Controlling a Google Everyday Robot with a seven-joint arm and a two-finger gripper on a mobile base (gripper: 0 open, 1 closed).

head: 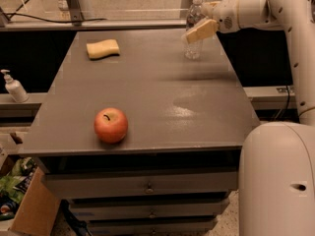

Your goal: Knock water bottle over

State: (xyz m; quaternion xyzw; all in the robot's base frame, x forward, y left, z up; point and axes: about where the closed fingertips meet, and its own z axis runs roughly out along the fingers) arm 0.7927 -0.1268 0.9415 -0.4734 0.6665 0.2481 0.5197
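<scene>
A slim, clear plastic water bottle [193,48] with a white cap stands upright at the far right corner of the smooth, dark grey table [147,82]. The gripper [200,31], tan-padded on a glossy white arm, reaches in from the right and overlaps the bottle's middle. It is released, not clenched. A soft yellow sponge [103,48] lies far left and a round red apple [111,125] near left, both well apart from the bottle. A white pump dispenser [14,86] stands on a ledge left of the table.
</scene>
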